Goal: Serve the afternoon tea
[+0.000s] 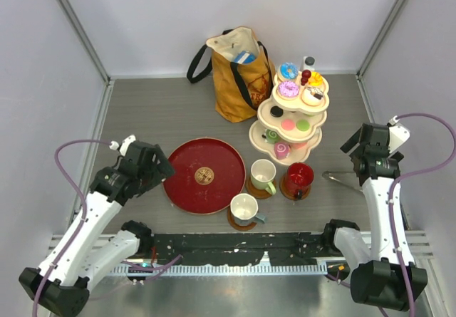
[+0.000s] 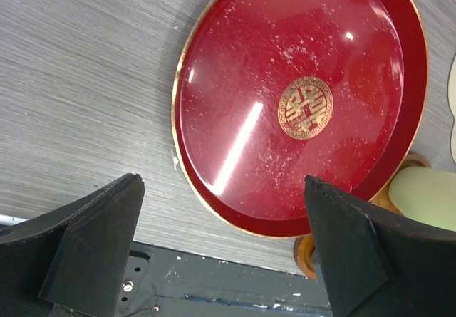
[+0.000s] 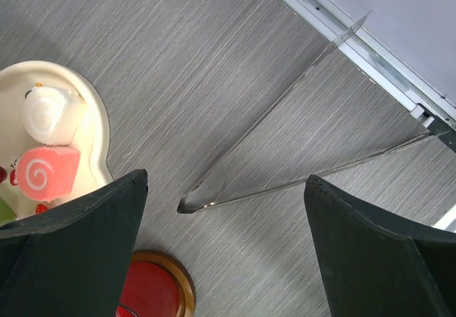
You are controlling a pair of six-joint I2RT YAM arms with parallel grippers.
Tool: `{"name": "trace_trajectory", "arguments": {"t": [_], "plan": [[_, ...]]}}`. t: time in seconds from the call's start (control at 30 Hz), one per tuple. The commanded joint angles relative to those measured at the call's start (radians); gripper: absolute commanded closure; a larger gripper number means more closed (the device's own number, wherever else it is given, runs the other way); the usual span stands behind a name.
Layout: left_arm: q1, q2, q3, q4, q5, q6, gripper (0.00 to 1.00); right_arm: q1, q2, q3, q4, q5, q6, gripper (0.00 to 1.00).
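Fingers (image 2: 92, 238) on my left gripper (image 2: 222, 182) are spread wide over the near rim of the red tray (image 2: 214, 60), that arm bent low, well left of the cream stand (image 1: 256, 135). My right gripper (image 3: 226, 178) gapes just as wide, arm reared up right of the stand, clear tongs (image 3: 285, 153) on the table (image 3: 214, 46) beneath it. I count three: pale green mug (image 1: 263, 174), grey-green mug (image 1: 244, 208), red mug (image 1: 299, 178), each on a brown saucer (image 1: 235, 223), just in front of the stand. On its bottom tier sit a white roll cake (image 3: 43, 114) and a pink roll cake (image 3: 48, 174), left of my right fingers.
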Motion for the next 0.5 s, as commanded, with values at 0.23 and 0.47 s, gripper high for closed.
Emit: {"name": "trace_trajectory", "arguments": {"t": [0.23,0.47], "plan": [[0.128,-0.012,-0.003,0.052,0.075,0.083,0.00,-0.002,-0.090,0.017,0.052,0.032,0.005,0.05],[0.148,-0.007,0.011,0.035,0.077,0.103,0.00,-0.002,-0.159,-0.020,0.105,0.042,0.008,0.02]]}}
